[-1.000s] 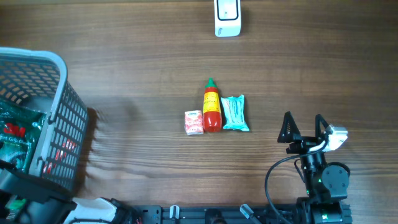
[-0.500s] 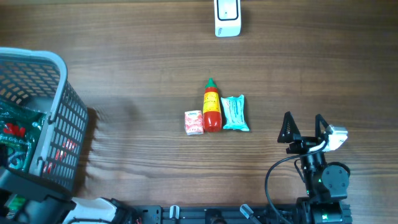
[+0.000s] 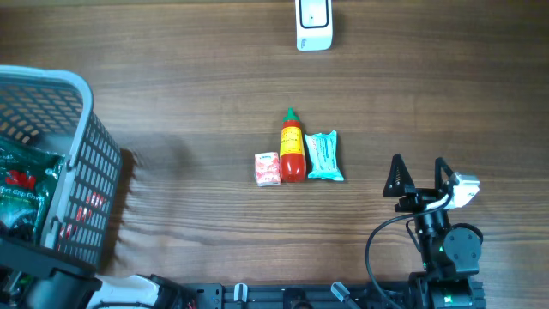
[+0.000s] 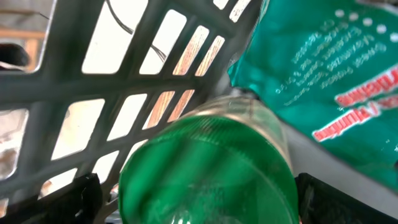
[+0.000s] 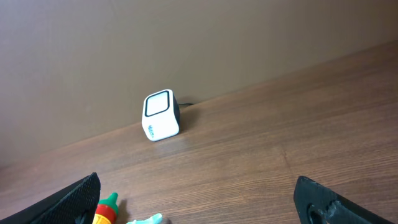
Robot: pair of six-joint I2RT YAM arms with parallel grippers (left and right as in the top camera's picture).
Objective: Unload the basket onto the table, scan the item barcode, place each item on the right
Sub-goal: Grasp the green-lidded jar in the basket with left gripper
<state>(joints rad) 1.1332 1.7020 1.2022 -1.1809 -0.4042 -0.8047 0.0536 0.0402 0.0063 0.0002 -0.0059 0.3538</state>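
Note:
A green bottle (image 4: pixel 205 168) fills the left wrist view, lying inside the grey basket (image 4: pixel 74 93) beside a green packet (image 4: pixel 323 68). My left gripper (image 4: pixel 200 208) is open, one finger on each side of the bottle with a slim gap at the left finger. The white scanner (image 3: pixel 313 24) stands at the table's far edge and also shows as the white scanner (image 5: pixel 161 116) in the right wrist view. My right gripper (image 3: pixel 419 176) rests open and empty at the near right, pointing toward the scanner.
The grey basket (image 3: pixel 81 146) sits at the left with packets inside. In the middle lie a small pink carton (image 3: pixel 268 168), a red sauce bottle (image 3: pixel 292 151) and a teal packet (image 3: pixel 324 155). Bare wood lies between them and the scanner.
The left arm at the basket's near corner has shifted slightly. The right arm and the items on the table have stayed put.

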